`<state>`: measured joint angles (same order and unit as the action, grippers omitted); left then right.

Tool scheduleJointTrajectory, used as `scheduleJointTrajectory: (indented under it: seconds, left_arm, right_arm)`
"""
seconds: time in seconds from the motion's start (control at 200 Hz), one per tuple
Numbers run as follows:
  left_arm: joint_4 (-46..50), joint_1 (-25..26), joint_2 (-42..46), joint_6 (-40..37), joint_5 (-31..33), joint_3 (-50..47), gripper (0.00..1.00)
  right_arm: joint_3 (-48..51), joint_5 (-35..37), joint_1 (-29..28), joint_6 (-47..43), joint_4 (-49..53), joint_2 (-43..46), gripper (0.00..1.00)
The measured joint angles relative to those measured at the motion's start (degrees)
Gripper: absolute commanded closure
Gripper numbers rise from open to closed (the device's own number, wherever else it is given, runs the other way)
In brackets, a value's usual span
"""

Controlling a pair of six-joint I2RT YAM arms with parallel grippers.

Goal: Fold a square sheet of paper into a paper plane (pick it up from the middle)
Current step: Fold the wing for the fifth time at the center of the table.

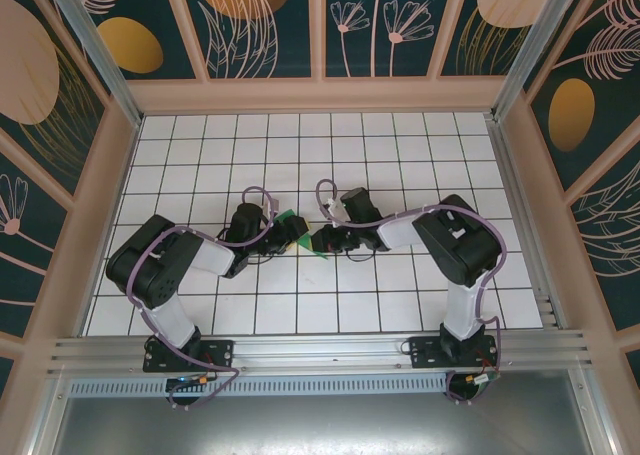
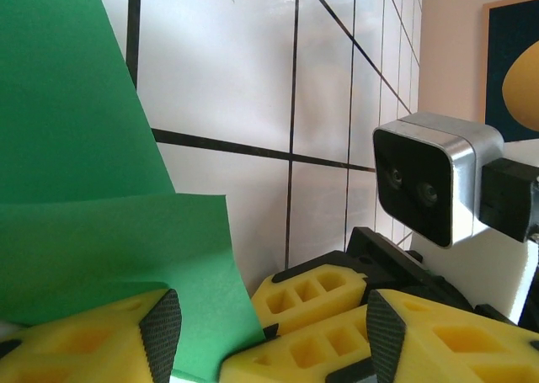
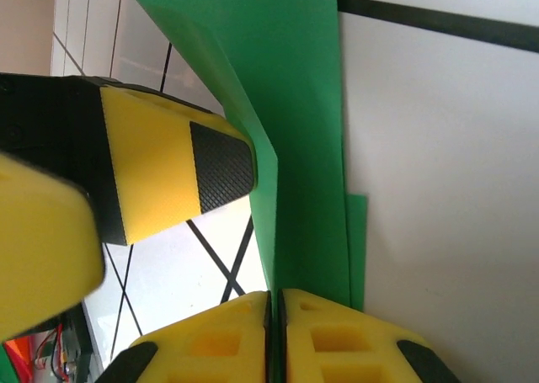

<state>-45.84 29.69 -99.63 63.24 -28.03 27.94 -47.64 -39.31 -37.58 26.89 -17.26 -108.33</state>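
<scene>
While L claw (image 2: 269, 328) gapes, R claw (image 3: 275, 303) prob. pinches paper (image 3: 303, 105) (folded).

No writing, label, brand or number can be read: the green paper (image 2: 76, 147) is plain, the wall panels (image 1: 260, 25) bear only plant drawings, and the table (image 1: 400, 155) only grid lines.
</scene>
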Motion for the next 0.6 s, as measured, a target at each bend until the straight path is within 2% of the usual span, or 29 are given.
scheduleJointTrajectory:
  seconds: [0.245,0.435,0.6]
  left_arm:
    - [0.17,0.0,0.0,0.0,0.02,0.04,0.38]
    - [2.43,0.0,-0.04,0.0,0.17,1.05,0.41]
    - [5.27,0.0,-0.07,0.0,0.26,2.27,0.44]
  right_arm:
    - [-0.11,-0.24,0.42,-1.09,3.26,0.81,0.86]
    - [-0.15,-0.22,0.42,-1.46,3.93,0.81,0.92]
    - [-0.39,-0.68,0.48,-1.49,4.24,0.39,0.92]
